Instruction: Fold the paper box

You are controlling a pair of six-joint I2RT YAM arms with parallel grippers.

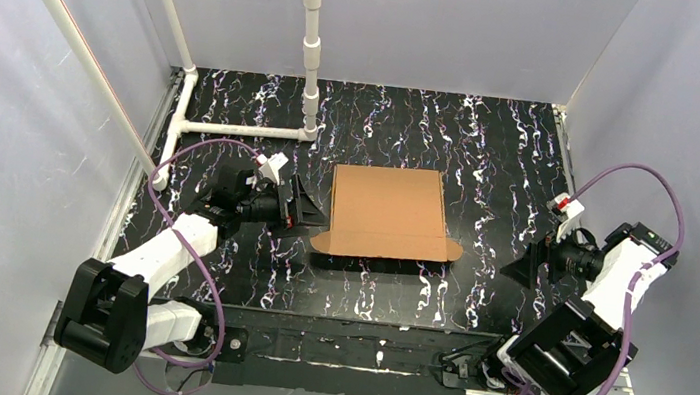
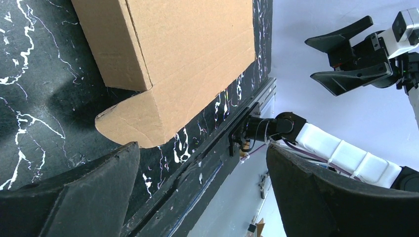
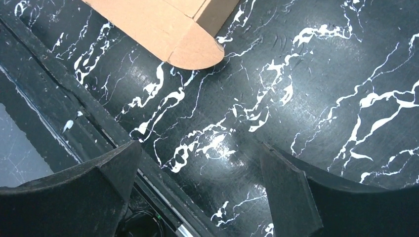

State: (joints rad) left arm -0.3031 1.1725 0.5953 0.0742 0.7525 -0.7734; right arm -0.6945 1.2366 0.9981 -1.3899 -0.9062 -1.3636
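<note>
paper box (image 1: 389, 212) lay between both claws, long axis left-right | left claw (image 1: 309, 211) spread, empty, just beside its left edge, nearer | right claw (image 1: 522, 264) spread, empty, farther off

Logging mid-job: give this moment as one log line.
paper box: lid down, corner tabs out | left gripper: open, empty | right gripper: open, empty
</note>
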